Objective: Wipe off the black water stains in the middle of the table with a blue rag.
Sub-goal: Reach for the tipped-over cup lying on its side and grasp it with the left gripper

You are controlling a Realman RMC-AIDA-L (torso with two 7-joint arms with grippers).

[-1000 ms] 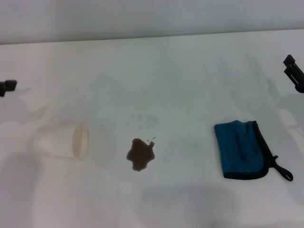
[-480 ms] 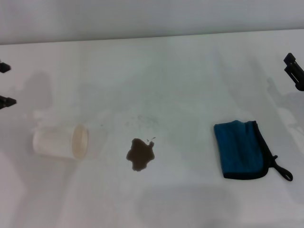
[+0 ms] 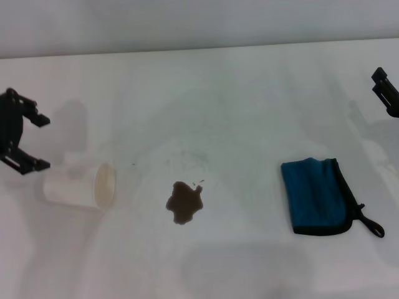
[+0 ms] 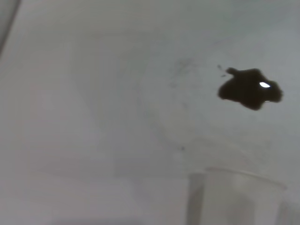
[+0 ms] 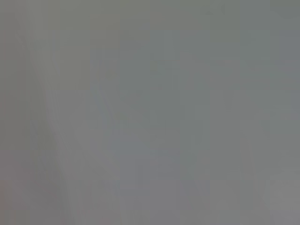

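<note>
The black water stains [image 3: 184, 202] form a small dark puddle in the middle of the white table [image 3: 237, 99]; they also show in the left wrist view [image 4: 249, 88]. The blue rag [image 3: 318, 195] lies folded on the table to the right of the puddle, its black loop tag at the near right. My left gripper [image 3: 36, 142] is open at the left edge, just above and left of the tipped cup, empty. My right gripper [image 3: 386, 92] is at the far right edge, behind the rag.
A white paper cup [image 3: 81, 185] lies on its side left of the puddle, mouth toward it; its rim shows in the left wrist view [image 4: 236, 197]. The table's far edge [image 3: 199, 48] meets a grey wall. The right wrist view shows only plain grey.
My left gripper has come in from the left edge toward the cup and now shows with its fingers spread. The right arm, rag, cup and puddle have not moved.
</note>
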